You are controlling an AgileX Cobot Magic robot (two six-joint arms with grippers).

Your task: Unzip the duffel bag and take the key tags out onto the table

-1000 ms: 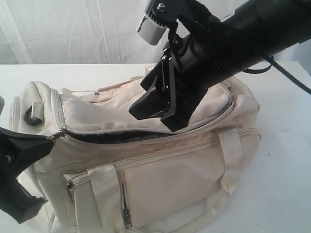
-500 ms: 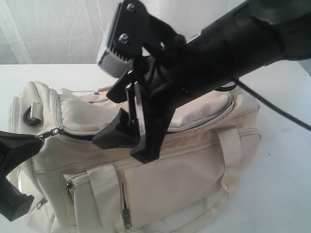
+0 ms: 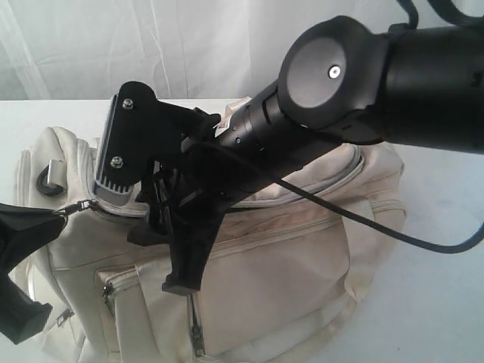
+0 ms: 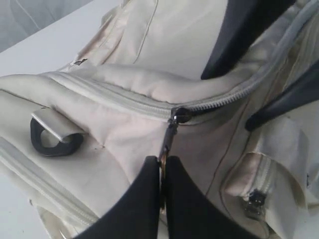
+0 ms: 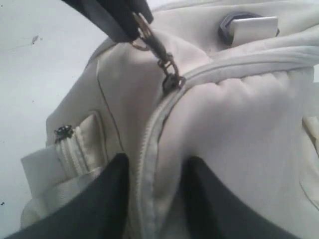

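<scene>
- Duffel bag (image 3: 302,249): cream fabric, set upright on the white table (image 3: 439,302); top zip slider (image 4: 179,115) was found short of the end of its track, near 1 black strap ring (image 4: 50,142).
- Left gripper (image 4: 162,162): jaws were closed tight on the metal zip pull (image 4: 169,137), which was drawn taut away from the slider.
- Right gripper (image 5: 155,169): jaws were set part open, 1 finger on each side of the zip ridge; the cloth was apparently not yet pinched, though the close view was poor.
- Key tags: none were seen; they were presumed to be inside the bag.
- Step in hand: unzipping was judged still under way, with a stretch of zip yet to be opened.
- Next move: the zip ridge would need to be pinched to steady the bag and the slider drawn further along, with the pull held firm.
</scene>
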